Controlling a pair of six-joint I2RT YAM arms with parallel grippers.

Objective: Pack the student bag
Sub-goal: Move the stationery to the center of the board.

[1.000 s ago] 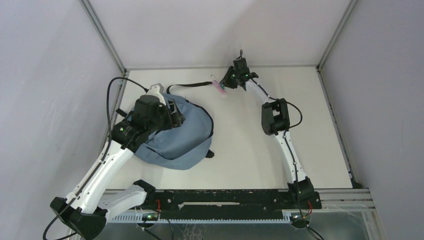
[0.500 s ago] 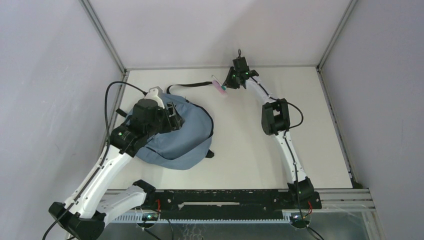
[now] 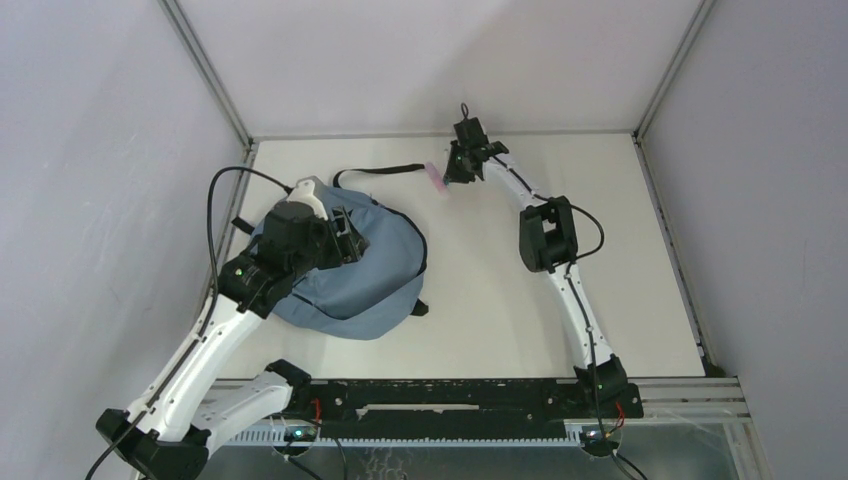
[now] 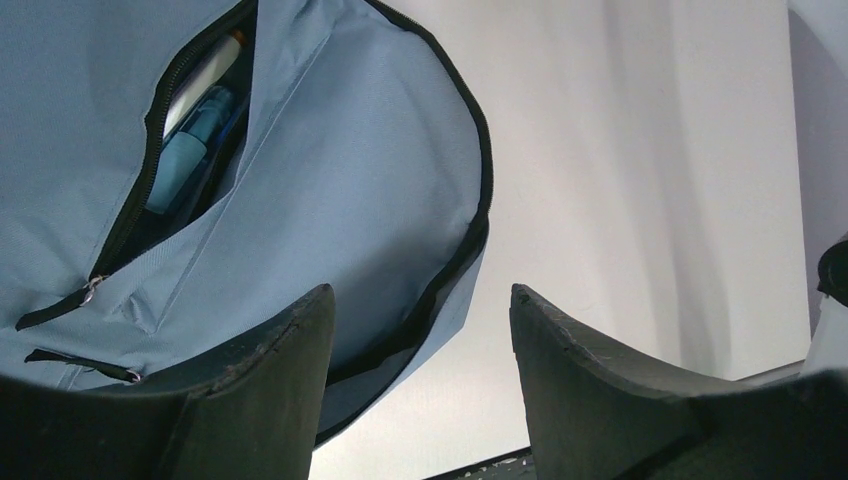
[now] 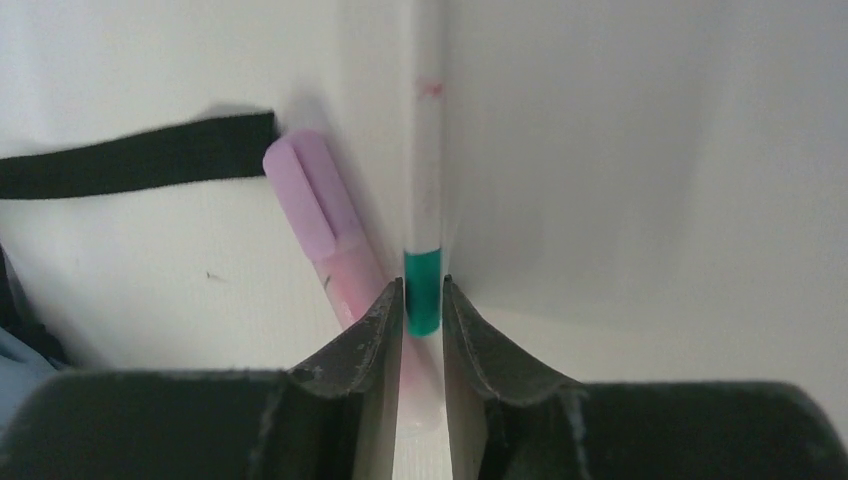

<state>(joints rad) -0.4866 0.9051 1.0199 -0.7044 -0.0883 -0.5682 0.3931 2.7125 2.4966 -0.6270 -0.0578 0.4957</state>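
We see the white pen's (image 5: 428, 150) lower end inside the right gripper (image 5: 423, 300), but lose part of the pink marker behind its 9 o'clock finger; the student bag (image 4: 350, 180), cropped at 10 o'clock, mostly hides its pocket contents (something pale blue).

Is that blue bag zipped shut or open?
Open. The left wrist view shows a gaping zipper on the bag, with pens inside.

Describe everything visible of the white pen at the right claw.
The white pen is slim and plastic-looking, with a teal band at its near end and a faint pink smudge farther up. It points straight away from the right claw, whose fingers press both sides of the teal end. A pink highlighter lies angled close beside it.
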